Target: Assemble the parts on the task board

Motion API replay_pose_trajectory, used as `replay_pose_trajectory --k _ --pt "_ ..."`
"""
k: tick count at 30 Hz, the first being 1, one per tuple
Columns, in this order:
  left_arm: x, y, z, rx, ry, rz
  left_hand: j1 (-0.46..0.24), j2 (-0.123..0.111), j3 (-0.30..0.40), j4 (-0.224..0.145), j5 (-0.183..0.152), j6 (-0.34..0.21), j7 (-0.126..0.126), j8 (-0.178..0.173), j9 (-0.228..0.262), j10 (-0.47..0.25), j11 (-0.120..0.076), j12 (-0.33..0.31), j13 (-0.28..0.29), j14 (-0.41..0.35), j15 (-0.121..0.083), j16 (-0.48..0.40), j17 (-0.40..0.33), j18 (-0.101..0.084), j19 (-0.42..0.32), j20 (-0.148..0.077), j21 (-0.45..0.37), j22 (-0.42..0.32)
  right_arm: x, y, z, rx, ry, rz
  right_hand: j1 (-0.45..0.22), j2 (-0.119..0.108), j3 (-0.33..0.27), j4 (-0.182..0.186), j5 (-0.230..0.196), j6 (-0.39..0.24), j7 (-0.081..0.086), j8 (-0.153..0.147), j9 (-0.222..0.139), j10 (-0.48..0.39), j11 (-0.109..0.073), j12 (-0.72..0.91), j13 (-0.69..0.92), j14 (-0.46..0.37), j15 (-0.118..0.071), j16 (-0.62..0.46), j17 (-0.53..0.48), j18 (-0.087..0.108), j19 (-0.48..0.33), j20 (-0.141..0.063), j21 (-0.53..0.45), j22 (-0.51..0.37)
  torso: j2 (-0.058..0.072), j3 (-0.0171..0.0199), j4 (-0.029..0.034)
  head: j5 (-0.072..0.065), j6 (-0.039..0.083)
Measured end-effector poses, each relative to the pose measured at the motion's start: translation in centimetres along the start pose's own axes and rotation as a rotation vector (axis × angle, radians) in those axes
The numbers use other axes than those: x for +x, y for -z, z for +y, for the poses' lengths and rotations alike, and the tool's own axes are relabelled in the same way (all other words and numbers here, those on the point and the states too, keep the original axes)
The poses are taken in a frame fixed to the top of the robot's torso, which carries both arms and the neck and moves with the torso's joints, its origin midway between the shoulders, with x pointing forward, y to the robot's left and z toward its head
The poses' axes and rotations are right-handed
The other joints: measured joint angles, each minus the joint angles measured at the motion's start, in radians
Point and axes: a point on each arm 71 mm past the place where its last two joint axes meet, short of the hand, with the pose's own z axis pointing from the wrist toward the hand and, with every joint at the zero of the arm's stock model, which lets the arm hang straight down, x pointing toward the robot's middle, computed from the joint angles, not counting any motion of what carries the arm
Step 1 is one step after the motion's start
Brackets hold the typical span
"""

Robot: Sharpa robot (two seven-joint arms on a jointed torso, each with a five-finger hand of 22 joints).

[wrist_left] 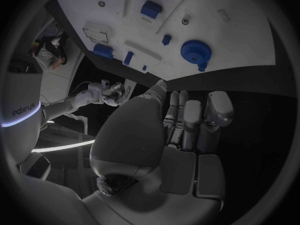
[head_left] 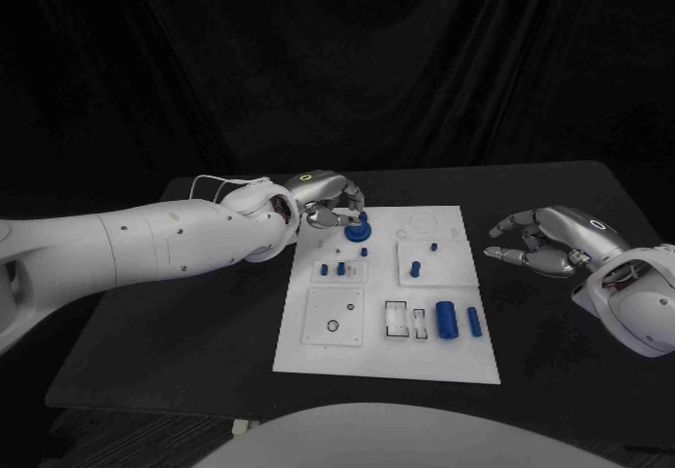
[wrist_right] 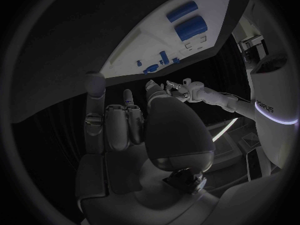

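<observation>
1. The task board (head_left: 388, 341) is a white plate in the middle of the black table (head_left: 563, 195), its long side running away from the robot.
2. A blue gear (head_left: 359, 233) sits near the board's far left corner, at about 11 o'clock from the board's middle; in the left wrist view the same toothed disc (wrist_left: 195, 51) lies flat on the plate with a small blue peg just beside it.
3. Two blue cylinders (head_left: 456, 319) lie side by side at about 4 o'clock from the middle, the larger one to the left of the slimmer one.
4. Small blue pegs (head_left: 334, 268) stand left of the middle, at about 9 o'clock, and another small peg (head_left: 417, 264) stands just right of the middle.
5. The near left part of the board carries a square plate with a round hole (head_left: 335, 315), at about 7 o'clock.
6. The left hand (head_left: 328, 203) hovers at the board's far left corner, right beside the gear; its fingers are curled downward. In its wrist view the fingers (wrist_left: 190, 117) lie close together with nothing between them.
7. The right hand (head_left: 548, 241) is off the board at about 3 o'clock, above bare table, well apart from every part; its fingers are curled in and it holds nothing.
</observation>
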Motion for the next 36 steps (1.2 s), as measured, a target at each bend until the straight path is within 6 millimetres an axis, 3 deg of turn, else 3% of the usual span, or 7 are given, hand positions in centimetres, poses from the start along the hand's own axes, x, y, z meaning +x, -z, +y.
replay_pose_trajectory --k 2,4,8,12,14,20,36 --pt "0.5 -0.4 -0.2 0.022 -0.026 0.027 0.009 -0.009 0.006 -0.006 0.000 -0.003 -0.003 -0.008 -0.017 0.001 -0.001 -0.017 -0.022 0.015 -0.008 0.004 0.004 -0.002 0.020 -0.005 0.015 0.000 0.0 0.0 0.0 0.000 0.000 0.000 0.000 0.000 0.000 0.000 0.000 0.000 0.000 0.000 0.000 0.000 0.000 0.000 0.000 0.000 0.000 0.000 0.000 0.000 0.000 0.000 0.000 0.000 0.000 -0.0001 0.0003 -0.001 0.000" --pt "0.8 -0.7 -0.4 0.037 -0.048 0.055 0.017 -0.016 0.013 -0.013 0.000 -0.001 -0.004 -0.021 -0.039 0.001 -0.001 -0.031 -0.041 0.029 -0.011 0.007 0.008 -0.017 0.038 -0.009 0.028 0.000 0.1 0.1 0.0 0.000 -0.001 0.001 0.000 0.000 0.000 0.000 0.000 0.000 0.000 0.000 0.000 0.000 0.000 0.002 0.000 0.000 0.000 0.000 0.001 0.000 0.000 0.000 0.000 0.000 0.000 -0.0001 0.0009 -0.003 0.000" --pt "1.4 -1.1 -0.4 0.051 -0.084 0.107 0.040 -0.032 0.041 -0.024 0.000 0.010 -0.008 -0.087 -0.166 0.015 -0.008 -0.093 -0.127 0.042 -0.013 0.006 -0.011 -0.017 0.060 -0.021 0.034 0.000 0.1 0.1 0.0 0.000 -0.001 0.002 0.000 0.000 0.000 0.000 0.000 0.000 0.000 0.000 0.000 0.000 0.000 0.003 0.000 0.000 0.000 0.000 0.001 0.000 0.000 0.000 0.000 0.000 0.000 -0.0007 0.0024 -0.007 0.000" --pt "1.9 -1.3 -0.6 0.068 -0.124 0.150 0.032 -0.048 0.047 -0.025 -0.007 -0.009 -0.029 -0.093 -0.281 0.045 -0.027 -0.150 -0.207 0.058 -0.030 -0.001 -0.024 -0.017 0.077 -0.028 0.034 0.000 0.2 0.1 -0.1 0.000 -0.002 0.003 0.000 0.000 0.000 0.000 0.000 0.000 0.000 0.000 0.000 0.000 0.000 0.003 0.000 0.000 0.000 0.000 0.001 0.000 0.000 0.000 0.000 0.000 0.001 -0.0012 0.0026 -0.006 0.000" --pt "2.1 -1.4 -0.8 0.076 -0.140 0.167 0.022 -0.057 0.047 -0.025 -0.007 -0.004 -0.041 -0.093 -0.316 0.058 -0.026 -0.167 -0.231 0.061 -0.033 -0.001 -0.027 -0.017 0.078 -0.029 0.034 0.000 0.2 0.1 -0.1 0.000 -0.002 0.004 0.000 0.000 0.000 0.000 0.000 0.000 0.000 0.000 0.000 0.000 0.000 0.003 0.000 0.000 0.000 0.000 0.001 0.000 0.000 0.000 0.000 0.000 0.001 -0.0018 0.0026 -0.004 0.000" --pt "2.7 -1.6 -1.1 0.093 -0.172 0.202 0.020 -0.060 0.047 -0.025 -0.012 0.004 -0.040 -0.093 -0.344 0.069 -0.030 -0.177 -0.250 0.061 -0.033 -0.001 -0.026 -0.017 0.084 -0.030 0.034 0.000 0.4 0.1 -0.1 0.001 -0.003 0.007 0.000 0.000 0.000 0.000 0.000 0.000 0.000 0.000 0.000 0.000 0.000 0.003 0.000 0.000 0.000 0.000 0.001 0.000 0.000 0.000 0.000 0.000 0.004 -0.0037 0.0007 -0.002 0.000" --pt "4.5 -2.0 -1.5 0.104 -0.195 0.254 0.020 -0.060 0.050 -0.028 0.003 0.055 -0.042 -0.080 -0.380 0.109 -0.032 -0.156 -0.243 0.068 -0.033 -0.001 -0.024 -0.017 0.089 -0.032 0.034 0.001 0.4 0.2 -0.2 0.002 -0.004 0.009 0.000 0.000 0.000 0.000 0.002 0.002 -0.002 0.000 0.000 0.000 0.000 0.006 0.000 0.000 0.000 0.000 0.001 0.000 0.000 0.000 0.000 0.000 0.003 -0.0029 0.0007 -0.014 0.000"
